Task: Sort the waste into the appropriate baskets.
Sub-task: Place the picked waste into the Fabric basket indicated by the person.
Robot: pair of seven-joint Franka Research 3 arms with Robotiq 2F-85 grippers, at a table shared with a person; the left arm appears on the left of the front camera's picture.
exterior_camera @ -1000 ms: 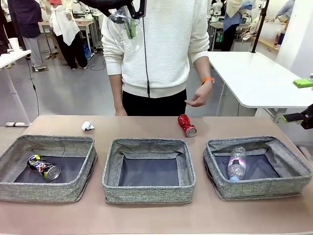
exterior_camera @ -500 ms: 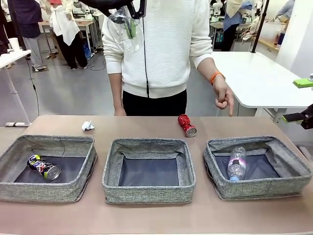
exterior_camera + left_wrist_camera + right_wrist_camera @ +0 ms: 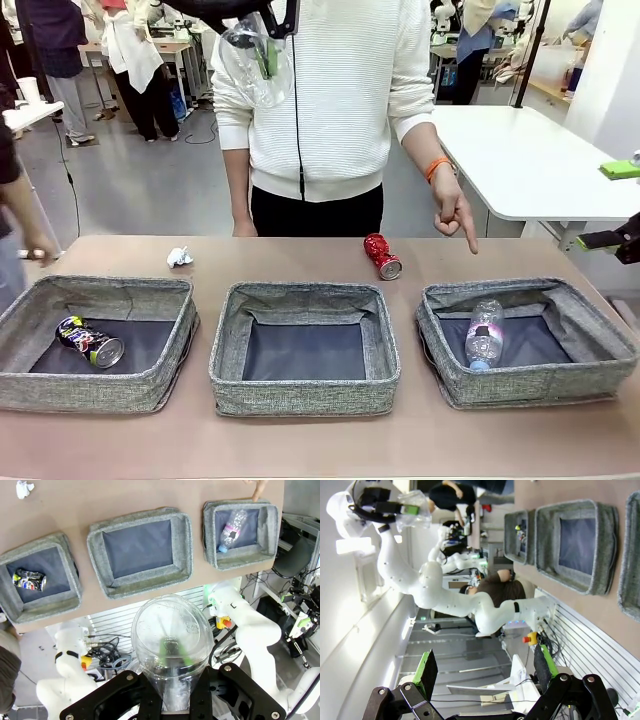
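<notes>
Clear plastic cup pinched in L gripper, high above baskets.

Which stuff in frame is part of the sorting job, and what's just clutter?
Job: clear cup, black can, red can, bottle, paper ball, left basket, middle basket, right basket.
Lying about: side table, white cup far left.

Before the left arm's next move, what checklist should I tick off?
1. Grip of left gripper on clear plastic cup: ok.
2. Target shown, person's hand points at right basket: ok.
3. That hand clear of basket: not ok, fingertip by far rim.
4. Room beside the bottle: ok.
5. Cup over right basket: not ok, hangs high, left of it.
6. Parked right gripper open: ok.
</notes>
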